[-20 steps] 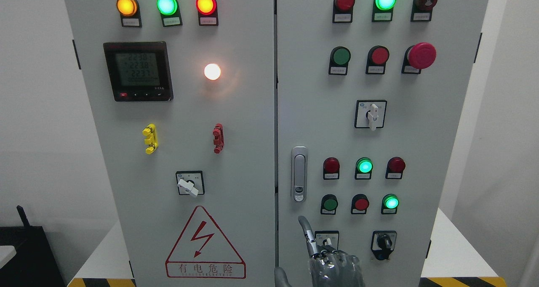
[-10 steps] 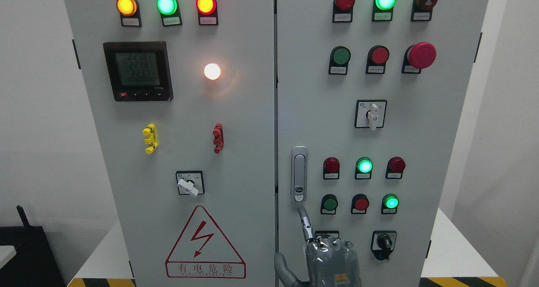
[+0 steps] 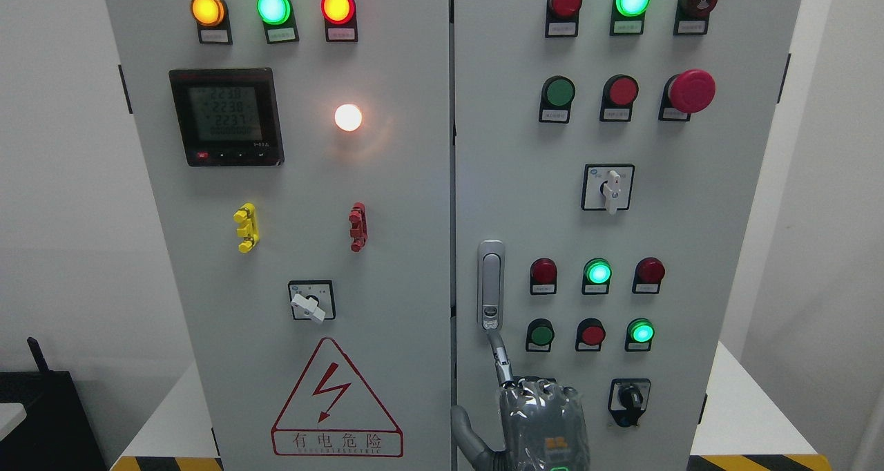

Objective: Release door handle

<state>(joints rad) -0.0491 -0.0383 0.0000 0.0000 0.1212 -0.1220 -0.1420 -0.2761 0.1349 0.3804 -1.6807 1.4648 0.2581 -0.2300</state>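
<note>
One fingers' index [image 3: 501,360] of the right hand [image 3: 542,416] is held straight towards 12 o'clock, its tip at or just under the round lock at the lower end of the door handle [image 3: 490,284], while the others are curled and nothing is grasped. The handle is seen upright and flush in its silver recess near the left edge of the right door [image 3: 690,215], so the release is judged not yet done.

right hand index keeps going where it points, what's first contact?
Likely the bottom end of the door handle: the right hand points one finger up, its tip right under the lock button. Whether it already touches is unclear.
</note>
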